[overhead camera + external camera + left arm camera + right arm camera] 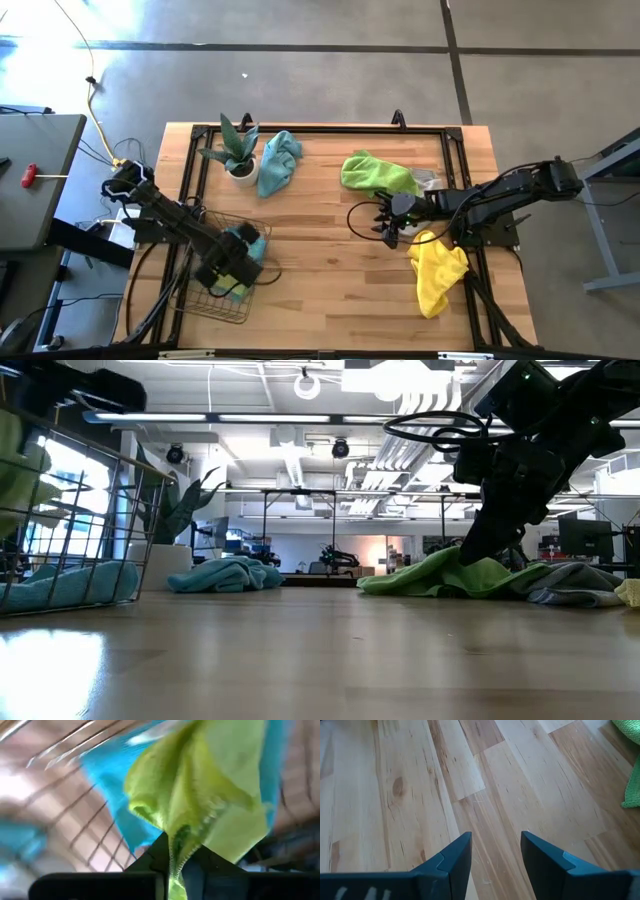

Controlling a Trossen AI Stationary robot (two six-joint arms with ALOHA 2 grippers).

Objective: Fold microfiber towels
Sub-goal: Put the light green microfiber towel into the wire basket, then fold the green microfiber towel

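My left gripper [238, 268] [173, 864] points down into the dark wire basket [205, 300], shut on a lime green towel [200, 790]. Teal towels [107, 775] lie under it in the basket. My right gripper [388, 228] [495, 840] stands open over bare wood, right of the table's middle, with nothing between its fingers. On the table lie a lime green towel [375, 172], a grey towel [427, 178] beside it, a yellow towel [438, 270] and a teal towel [278, 160]. My left gripper pinches a bunched, hemmed edge [176, 845] of the lime green towel between its two fingers, coming from above and pointing down. The cloth spreads out slack below the fingers, over the teal towels inside the basket. How many layers are pinched does not show.
A small potted plant [235, 150] stands at the far left, touching the teal towel. A black frame [330, 128] runs along the table's edges. Bare wood lies open in the middle [320, 260] and near the front edge.
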